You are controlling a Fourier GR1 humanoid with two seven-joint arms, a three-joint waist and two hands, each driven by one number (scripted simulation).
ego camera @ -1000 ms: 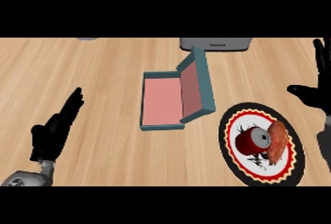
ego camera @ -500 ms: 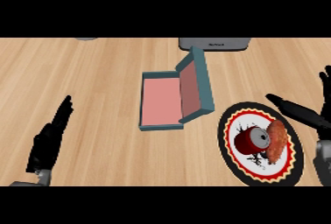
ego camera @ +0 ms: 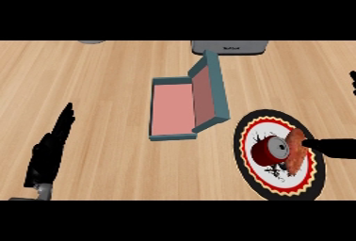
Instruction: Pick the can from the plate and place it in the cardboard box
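Counter top (ego camera: 97,84) of pale wood fills the frame. At centre sits the cardboard box (ego camera: 172,108), open, with teal walls and a pink floor. Its tallest wall stands on the side facing the plate. The plate (ego camera: 259,132) lies at lower right, near the box but not touching it.

The left hand (ego camera: 47,153) rests at lower left with its fingers straight. It holds nothing and is well apart from the box. The right hand (ego camera: 337,147) enters at the right edge and is mostly out of frame. The parts that show are straight and spread, and it holds nothing. One digit points across the plate rim toward the can.

The can (ego camera: 270,151), red with a grey end, stands upright on the plate. A brown food item (ego camera: 297,149) lies just beside it, between can and digit.

Hazards:
- The can is upright, so a glancing touch may tip it over.
- The food item blocks the approach and may be pushed or caught in the grasp.
- The tall wall stands in the transfer path, so a low carry may strike it.
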